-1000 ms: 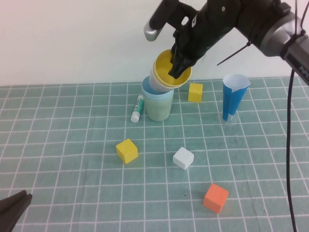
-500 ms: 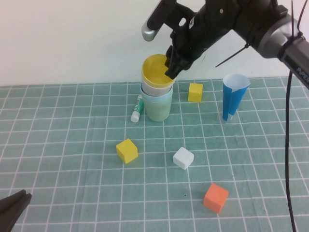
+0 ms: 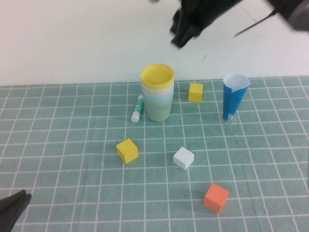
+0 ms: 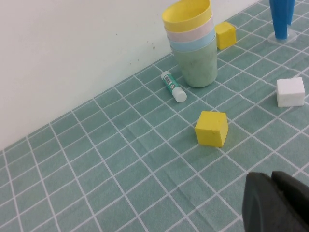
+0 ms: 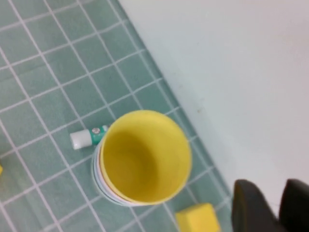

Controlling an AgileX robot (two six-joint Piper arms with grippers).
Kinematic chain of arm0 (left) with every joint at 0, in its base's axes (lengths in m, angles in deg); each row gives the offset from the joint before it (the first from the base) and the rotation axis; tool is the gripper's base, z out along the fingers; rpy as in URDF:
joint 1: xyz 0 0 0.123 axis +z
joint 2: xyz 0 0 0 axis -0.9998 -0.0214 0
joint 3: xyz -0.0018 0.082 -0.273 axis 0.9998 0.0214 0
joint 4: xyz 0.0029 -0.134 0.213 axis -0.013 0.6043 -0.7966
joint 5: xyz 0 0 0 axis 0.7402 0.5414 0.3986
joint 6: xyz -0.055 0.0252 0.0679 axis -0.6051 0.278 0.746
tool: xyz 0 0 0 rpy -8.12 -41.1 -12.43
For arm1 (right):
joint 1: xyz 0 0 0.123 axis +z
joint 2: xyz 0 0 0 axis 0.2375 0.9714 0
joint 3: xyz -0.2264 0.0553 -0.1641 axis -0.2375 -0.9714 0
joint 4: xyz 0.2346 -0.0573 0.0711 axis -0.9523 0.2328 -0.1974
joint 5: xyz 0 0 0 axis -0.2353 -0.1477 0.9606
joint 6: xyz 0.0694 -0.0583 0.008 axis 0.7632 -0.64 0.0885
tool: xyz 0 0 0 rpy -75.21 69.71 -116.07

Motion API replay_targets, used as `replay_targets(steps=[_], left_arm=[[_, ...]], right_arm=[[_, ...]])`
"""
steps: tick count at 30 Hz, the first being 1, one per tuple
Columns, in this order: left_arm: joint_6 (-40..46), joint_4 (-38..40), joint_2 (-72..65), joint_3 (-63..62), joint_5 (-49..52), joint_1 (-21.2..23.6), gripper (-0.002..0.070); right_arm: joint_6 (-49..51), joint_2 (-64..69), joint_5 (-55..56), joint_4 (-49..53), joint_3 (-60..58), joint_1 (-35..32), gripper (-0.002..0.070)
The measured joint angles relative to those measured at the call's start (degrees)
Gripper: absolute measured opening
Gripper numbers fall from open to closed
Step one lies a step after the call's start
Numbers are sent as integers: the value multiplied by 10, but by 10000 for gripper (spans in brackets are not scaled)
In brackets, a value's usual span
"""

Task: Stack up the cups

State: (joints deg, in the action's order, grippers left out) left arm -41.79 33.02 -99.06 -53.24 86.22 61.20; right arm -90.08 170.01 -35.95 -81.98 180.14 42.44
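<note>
No legible text or labels

Scattered blocks (image 3: 127, 150), marker (image 3: 137, 108), blue cone (image 3: 234, 98).

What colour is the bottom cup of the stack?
Pale green bottom cup, clearest in the left wrist view.

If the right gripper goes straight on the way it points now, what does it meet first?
Probably the stack of cups. The right gripper, raised near the back wall, looks down with the yellow cup nearly under it. Depth is unclear; it might pass beside the rim and meet the table. The left gripper sits at the near left corner.
</note>
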Motion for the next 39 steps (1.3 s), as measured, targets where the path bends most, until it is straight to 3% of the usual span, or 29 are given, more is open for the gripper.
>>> replay_targets(steps=[3,6,13,20,31,39], left_arm=[[0,0,4,0,0,0,-1],[0,2,24,0,0,0,-1],[-6,17,79,0,12,0,-1],[-13,30,124,6,11,0,-1],[-16,32,126,83,-39,0,-1],[-17,67,126,86,-43,0,-1]], right_arm=[[-19,-57,-31,16,2,0,56],[-19,-133,-42,55,-12,0,14],[48,-310,-78,211,-154,0,-1],[143,-447,-83,255,-396,0,-1],[204,-749,142,194,-851,0,-1],[204,-947,255,153,-1103,0,-1]])
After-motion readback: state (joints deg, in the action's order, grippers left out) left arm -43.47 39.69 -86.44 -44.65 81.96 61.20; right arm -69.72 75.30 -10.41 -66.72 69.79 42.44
